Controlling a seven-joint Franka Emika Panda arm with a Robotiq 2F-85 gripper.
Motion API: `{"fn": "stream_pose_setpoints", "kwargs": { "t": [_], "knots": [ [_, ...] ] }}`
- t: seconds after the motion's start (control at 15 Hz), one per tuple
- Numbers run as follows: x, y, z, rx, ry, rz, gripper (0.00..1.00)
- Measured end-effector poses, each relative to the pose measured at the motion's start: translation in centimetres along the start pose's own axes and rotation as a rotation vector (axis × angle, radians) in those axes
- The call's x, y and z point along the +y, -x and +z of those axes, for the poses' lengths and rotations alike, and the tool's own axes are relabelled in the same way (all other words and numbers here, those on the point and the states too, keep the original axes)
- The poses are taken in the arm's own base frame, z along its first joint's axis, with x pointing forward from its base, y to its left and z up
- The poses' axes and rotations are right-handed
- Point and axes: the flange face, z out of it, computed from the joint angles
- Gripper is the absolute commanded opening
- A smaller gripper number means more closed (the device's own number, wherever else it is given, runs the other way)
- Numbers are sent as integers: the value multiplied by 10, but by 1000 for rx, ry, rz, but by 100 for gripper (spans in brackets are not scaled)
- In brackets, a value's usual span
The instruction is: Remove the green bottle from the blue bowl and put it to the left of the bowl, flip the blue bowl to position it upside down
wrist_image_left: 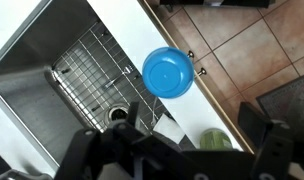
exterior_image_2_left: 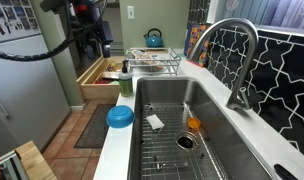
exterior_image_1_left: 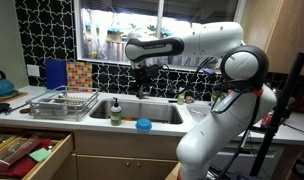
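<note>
- The blue bowl (wrist_image_left: 168, 72), round and bright blue, sits on the narrow worktop (exterior_image_2_left: 112, 150) in front of the sink (exterior_image_2_left: 227, 140).
- The green bottle (exterior_image_1_left: 116, 110) stands upright near the bowl, outside it.
- Only the wrist view looks straight down on the bowl.
- The pincer (wrist_image_left: 177, 150) is blurred, spread and empty, and it hides part of the bottle.

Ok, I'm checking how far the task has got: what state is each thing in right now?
green bottle: upright on the counter's front edge, outside the bowl.
blue bowl: on the counter edge, no bottle in it; which way up is unclear.
end effector: open, holding nothing, raised well above both.
drawer: pulled open.
faucet: no water seen running.
</note>
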Motion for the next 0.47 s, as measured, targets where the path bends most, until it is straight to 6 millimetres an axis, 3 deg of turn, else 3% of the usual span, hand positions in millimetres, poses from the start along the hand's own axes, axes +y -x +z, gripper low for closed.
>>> {"fn": "stream_pose_setpoints", "kwargs": {
  "t": [0.27, 0.47],
  "knots": [
    [18, 7, -16, 89, -41, 157, 100],
    [21, 9, -18, 99, -47, 183, 100]
  ]
}}
